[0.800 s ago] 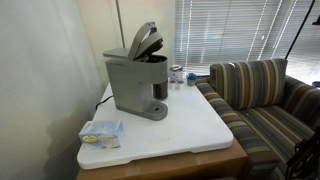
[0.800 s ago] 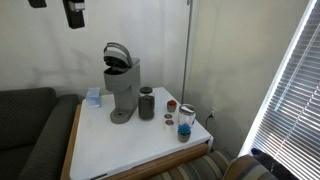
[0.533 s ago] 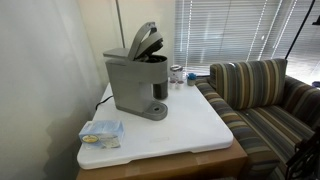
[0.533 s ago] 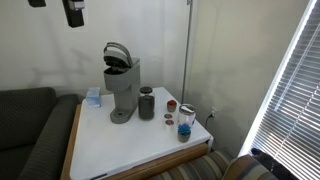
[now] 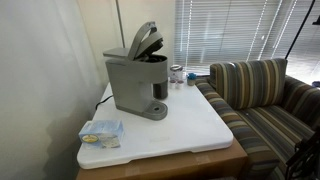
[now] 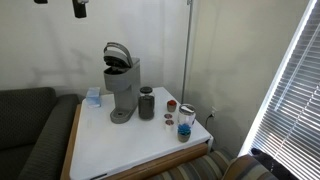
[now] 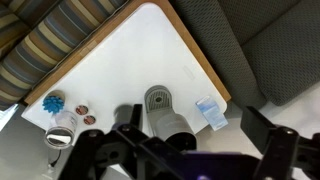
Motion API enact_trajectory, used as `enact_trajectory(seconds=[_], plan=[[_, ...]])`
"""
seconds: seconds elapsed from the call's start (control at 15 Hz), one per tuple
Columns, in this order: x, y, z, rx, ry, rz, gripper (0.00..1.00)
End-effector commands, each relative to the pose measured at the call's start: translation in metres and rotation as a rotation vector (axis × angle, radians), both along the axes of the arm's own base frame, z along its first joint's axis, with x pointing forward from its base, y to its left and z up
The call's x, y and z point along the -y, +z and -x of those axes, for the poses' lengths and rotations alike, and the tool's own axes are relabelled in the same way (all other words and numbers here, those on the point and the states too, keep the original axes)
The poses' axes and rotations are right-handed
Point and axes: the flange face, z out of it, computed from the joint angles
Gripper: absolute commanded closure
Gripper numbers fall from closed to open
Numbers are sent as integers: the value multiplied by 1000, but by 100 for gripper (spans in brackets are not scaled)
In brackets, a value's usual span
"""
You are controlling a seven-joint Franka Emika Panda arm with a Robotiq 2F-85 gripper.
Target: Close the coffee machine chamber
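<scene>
The grey coffee machine (image 5: 135,85) stands at the back of the white table (image 5: 190,130), in both exterior views (image 6: 122,92). Its chamber lid (image 5: 145,42) is tilted up and open, with the dark pod holder showing underneath (image 6: 117,55). In the wrist view I look straight down on the coffee machine (image 7: 165,115) from high above. My gripper (image 7: 195,150) is open and empty, its dark fingers spread to either side of the machine's image. In an exterior view the gripper (image 6: 78,8) hangs high above the table at the top edge, left of the machine.
A dark cylindrical cup (image 6: 147,103) and small jars (image 6: 186,120) stand beside the machine. A blue-and-white packet (image 5: 101,132) lies on the table's corner. A striped couch (image 5: 260,95) and a dark couch (image 6: 30,130) flank the table. Window blinds hang behind.
The gripper has risen slightly and shifted a little right at the top of the exterior view. The machine and its lid have not moved.
</scene>
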Motion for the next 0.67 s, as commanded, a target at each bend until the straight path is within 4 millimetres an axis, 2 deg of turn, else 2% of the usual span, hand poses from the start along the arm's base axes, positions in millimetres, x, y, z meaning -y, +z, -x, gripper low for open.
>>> enact_trajectory(seconds=[0.0, 0.33, 0.6], plan=[[-29, -3, -44, -8, 101, 21, 0], [-68, -10, -93, -1, 190, 73, 0], [-89, -6, -126, 19, 231, 95, 0]])
